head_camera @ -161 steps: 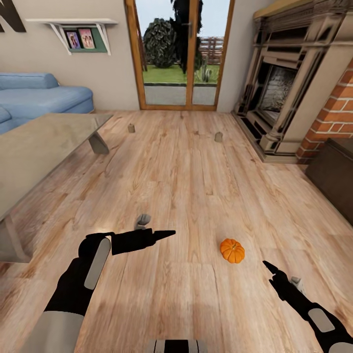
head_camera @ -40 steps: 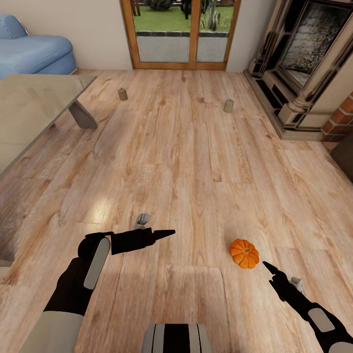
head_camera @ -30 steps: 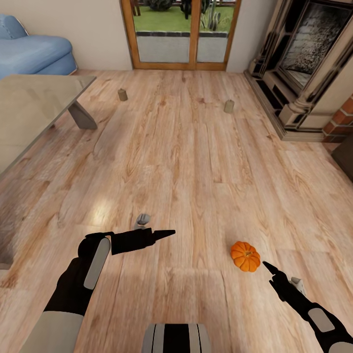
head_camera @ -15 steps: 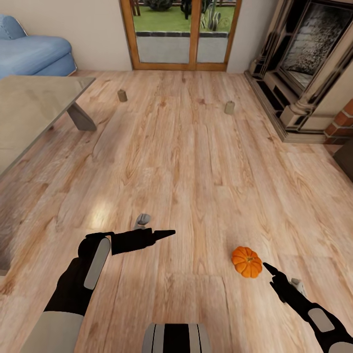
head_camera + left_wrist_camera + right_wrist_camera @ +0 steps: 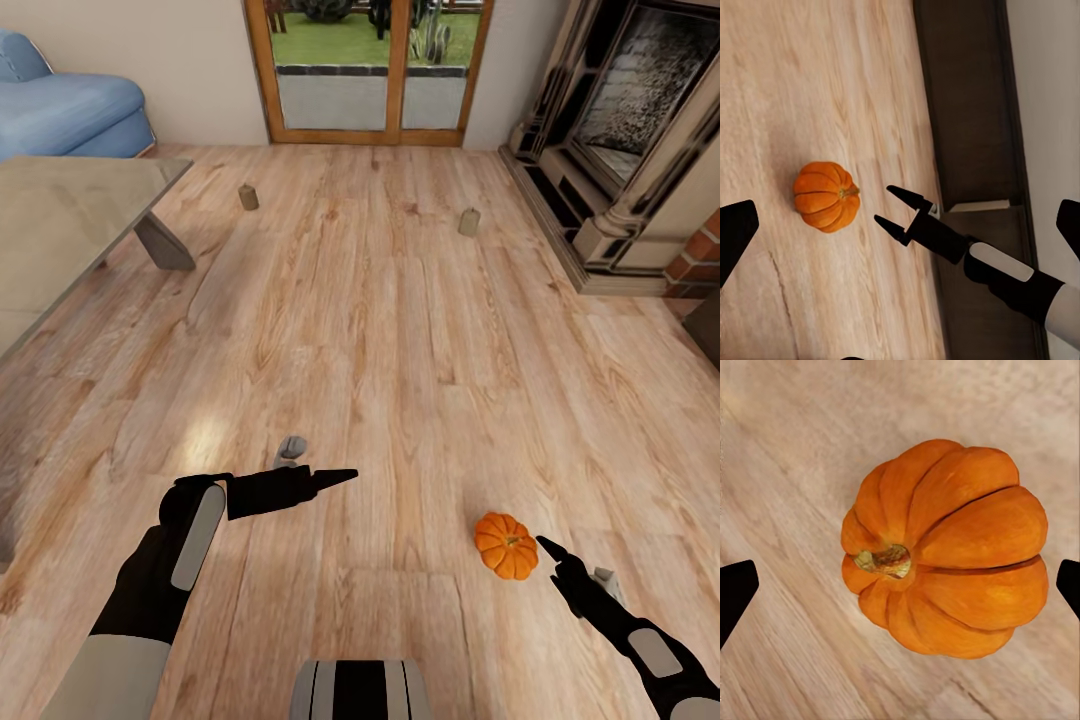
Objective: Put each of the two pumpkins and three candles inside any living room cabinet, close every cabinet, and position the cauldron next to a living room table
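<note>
Pumpkin [image 5: 506,546] sits on the wooden floor [image 5: 400,330] just beside the right gripper [image 5: 548,546], whose fingers are spread. It looks rigid, light and smooth-ribbed; grasping across its broad sides seems safest.

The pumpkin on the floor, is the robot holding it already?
No, the pumpkin lies on the wooden floor, with the open right end effector just beside it.
</note>
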